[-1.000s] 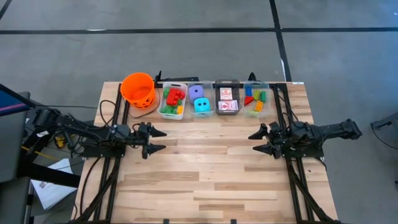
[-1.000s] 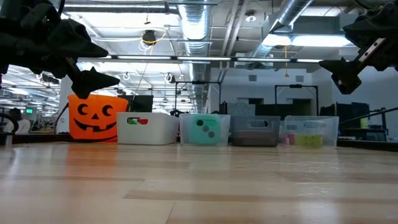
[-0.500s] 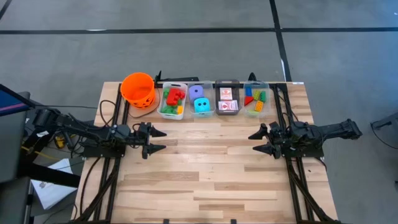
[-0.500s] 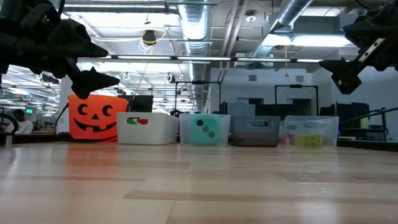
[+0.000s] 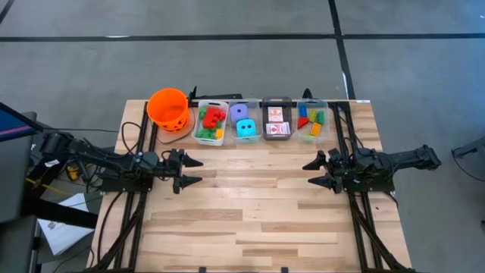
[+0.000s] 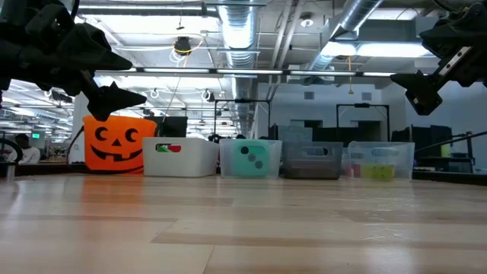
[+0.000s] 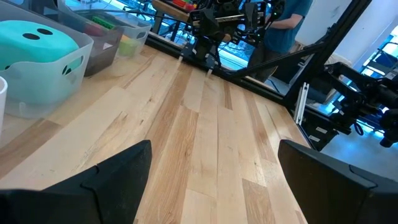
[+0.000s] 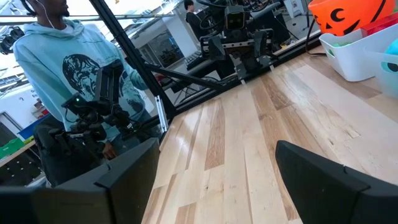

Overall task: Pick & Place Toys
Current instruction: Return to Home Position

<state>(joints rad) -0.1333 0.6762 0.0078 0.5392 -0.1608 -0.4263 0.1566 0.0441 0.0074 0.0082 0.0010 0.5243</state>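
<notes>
The toys lie in a row of bins at the table's far edge: coloured bricks in a white bin, a teal die and a purple die in the second, red-and-white cards in the third, more bricks in the fourth. My left gripper is open and empty above the table's left middle, fingers pointing right. My right gripper is open and empty above the right middle, fingers pointing left. The teal die also shows in the left wrist view.
An orange pumpkin bucket stands at the far left of the bin row. Bare wooden tabletop lies between and in front of the grippers. A person in a light blue hoodie stands beyond the table's near left corner.
</notes>
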